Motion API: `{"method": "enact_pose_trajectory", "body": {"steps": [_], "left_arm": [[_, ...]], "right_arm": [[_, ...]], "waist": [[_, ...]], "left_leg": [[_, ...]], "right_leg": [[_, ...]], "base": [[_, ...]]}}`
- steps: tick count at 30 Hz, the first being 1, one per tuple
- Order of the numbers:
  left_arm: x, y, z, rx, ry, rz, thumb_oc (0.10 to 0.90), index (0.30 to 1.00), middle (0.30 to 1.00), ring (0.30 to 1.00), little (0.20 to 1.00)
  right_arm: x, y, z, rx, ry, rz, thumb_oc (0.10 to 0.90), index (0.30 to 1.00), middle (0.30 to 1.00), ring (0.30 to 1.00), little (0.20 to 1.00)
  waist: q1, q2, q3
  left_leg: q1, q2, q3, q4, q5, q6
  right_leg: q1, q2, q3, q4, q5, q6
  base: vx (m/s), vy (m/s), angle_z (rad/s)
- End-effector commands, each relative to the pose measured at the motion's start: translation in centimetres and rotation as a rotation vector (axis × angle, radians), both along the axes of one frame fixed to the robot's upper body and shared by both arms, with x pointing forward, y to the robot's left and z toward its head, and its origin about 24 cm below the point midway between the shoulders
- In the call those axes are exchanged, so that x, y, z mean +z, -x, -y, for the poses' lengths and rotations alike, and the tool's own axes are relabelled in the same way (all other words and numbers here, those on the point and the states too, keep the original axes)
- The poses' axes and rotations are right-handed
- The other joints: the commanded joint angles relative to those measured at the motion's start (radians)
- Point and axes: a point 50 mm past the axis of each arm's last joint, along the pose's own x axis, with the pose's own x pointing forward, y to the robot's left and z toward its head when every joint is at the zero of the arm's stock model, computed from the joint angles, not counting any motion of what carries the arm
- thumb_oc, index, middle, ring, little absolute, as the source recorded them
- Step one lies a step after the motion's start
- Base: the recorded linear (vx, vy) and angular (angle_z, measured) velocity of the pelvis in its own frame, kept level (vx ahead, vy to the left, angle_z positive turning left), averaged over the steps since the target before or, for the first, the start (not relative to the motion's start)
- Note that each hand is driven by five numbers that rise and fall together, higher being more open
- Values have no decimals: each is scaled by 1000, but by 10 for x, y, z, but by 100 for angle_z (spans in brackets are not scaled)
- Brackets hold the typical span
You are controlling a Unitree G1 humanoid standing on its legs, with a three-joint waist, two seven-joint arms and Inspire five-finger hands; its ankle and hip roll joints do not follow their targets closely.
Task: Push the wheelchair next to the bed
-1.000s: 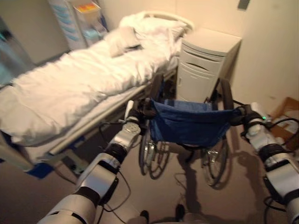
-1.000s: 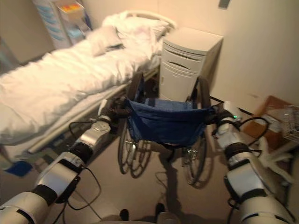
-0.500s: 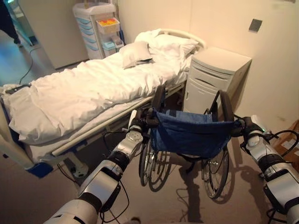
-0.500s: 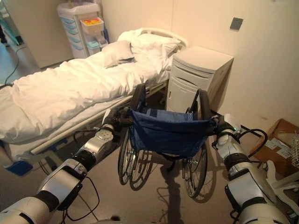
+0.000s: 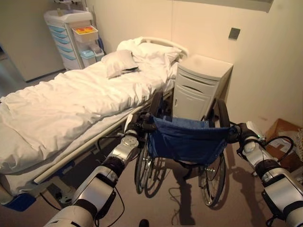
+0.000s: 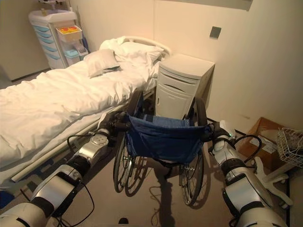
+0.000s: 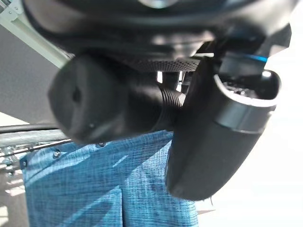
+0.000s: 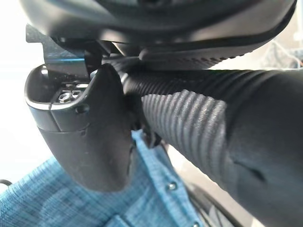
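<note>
Rolling forward since a second ago, the wheelchair [image 5: 187,146] is now sitting closer to the white bedside cabinet [image 5: 199,87], with its front nearly at the cabinet's base; the head views have also swung, bringing the drawer trolley [image 5: 75,33] at the far corner of the room into fuller sight. The wheelchair is standing upright on the floor just beside the long edge of the bed [image 5: 71,104], near the head end where the pillows [image 5: 142,52] are lying, its blue fabric back facing the robot and its big wheels resting on the floor.

The left hand [image 5: 137,126] is gripping the chair's left push handle [image 7: 118,106], the one nearer the bed; in the left wrist view its thumb is curling round the ribbed black grip with blue cloth showing below. The right hand [image 5: 240,134] is clamping the right push handle [image 8: 203,123] in the same way, the thumb wrapping beside the ribbed grip in the right wrist view.

A cardboard box [image 6: 265,139] is sitting on the floor by the wall to the robot's right, with a wire basket [image 6: 291,146] beside it.
</note>
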Motion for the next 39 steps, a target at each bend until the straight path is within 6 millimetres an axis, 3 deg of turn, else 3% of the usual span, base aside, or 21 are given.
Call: {"method": "enact_pose_trajectory", "body": {"steps": [1,7,17,27,32,39], "left_arm": [[-51,36,-48,164,-171,-203,800,900,900,900,900],[-49,43,-46,157,-193,-157,800,900,900,900,900],[-30,50,-70,145,-31,-131,800,900,900,900,900],[20,41,-120,51,209,-193,800,900,900,900,900],[46,39,-154,15,342,-217,800,900,900,900,900],[56,43,-174,37,520,-184,800,900,900,900,900]], "right_arm": [[-5,-20,-90,325,-263,70,800,900,900,900,900],[5,-16,-80,310,-299,141,800,900,900,900,900],[32,-12,-52,261,-442,143,800,900,900,900,900],[72,-8,-9,229,-675,63,800,900,900,900,900],[93,2,26,208,-778,-3,800,900,900,900,900],[99,12,52,137,-874,7,800,900,900,900,900]], "waist": [[69,15,94],[67,11,96],[55,13,106],[25,26,88],[7,32,72],[-7,34,59]], "left_leg": [[147,-21,7,-59,-16,-14],[157,-31,-20,-61,-27,-7],[192,-28,-29,-75,-35,-7],[210,-25,-13,-86,-31,-15],[215,-26,2,-86,-34,-18],[220,-28,8,-86,-38,-21]], "right_leg": [[31,-24,-3,79,12,47],[30,-22,22,57,24,44],[34,-18,31,50,35,35],[44,-15,38,39,39,35],[47,-11,48,35,37,36],[54,-3,60,29,33,35]], "base": [[25,-10,-36],[19,-17,-1],[11,-14,-5],[-1,5,-3],[0,0,0],[-1,2,1]]}}
